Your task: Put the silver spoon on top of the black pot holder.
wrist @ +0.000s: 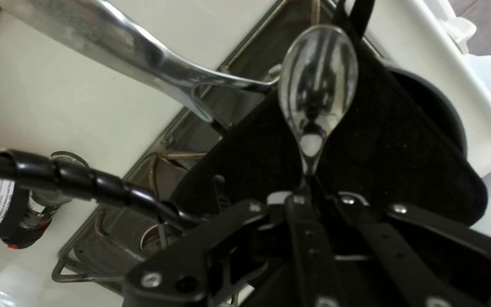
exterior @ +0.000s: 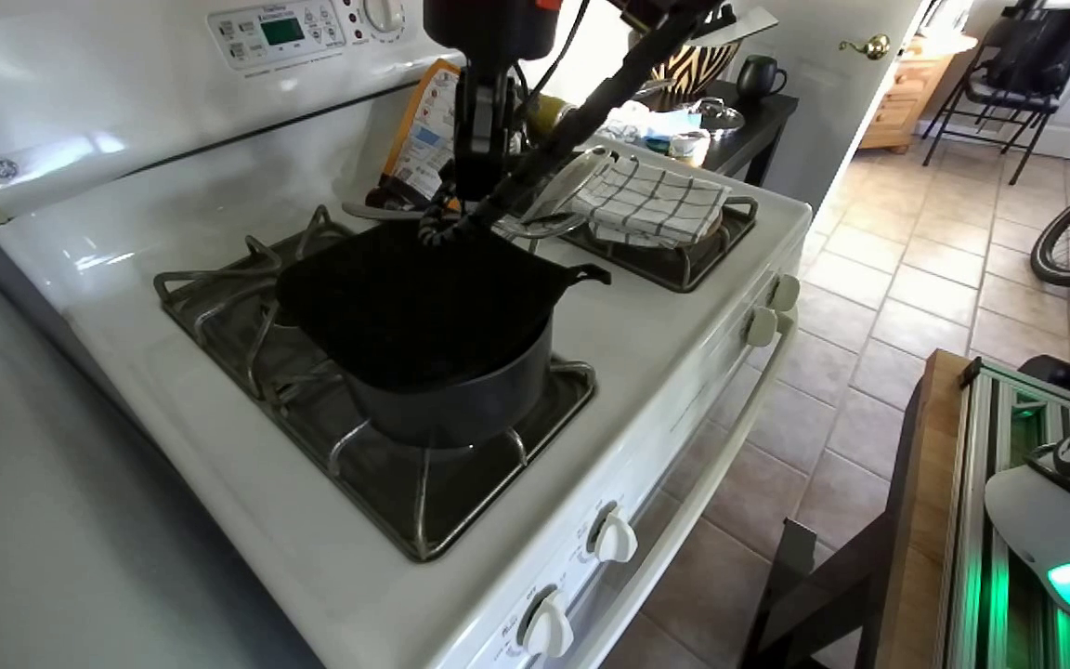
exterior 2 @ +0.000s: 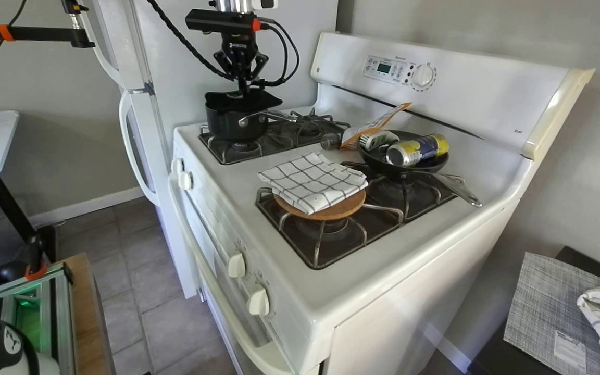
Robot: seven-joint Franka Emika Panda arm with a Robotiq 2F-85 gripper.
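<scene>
Above the pot (exterior: 461,409), the gripper (wrist: 313,192) pinches the spoon (wrist: 319,76) by its handle between narrowed jaws, long axis leading away from the grip, bowl foremost toward the looped corner of the pot holder (wrist: 390,140) beneath; whether the two touch, cannot tell.

Stove top (exterior: 632,325), white, glossy; carries the following.
1. Grate A (exterior: 424,502), bent metal bars; on its front end, one black pot (exterior: 461,404), upright.
2. Grate B (exterior 2: 319,245), same pattern, set apart from grate A; on its front end, one round brown board (exterior 2: 339,208), lying flat; on its rear end, one dark frying pan (exterior 2: 399,171) with metal handle.
3. Packet (exterior 2: 373,129), orange and white, tilted, toward the rear, between the grates.
4. Container (exterior 2: 330,141), small, clear and dark, just beside the packet; kind cannot be told.
</scene>
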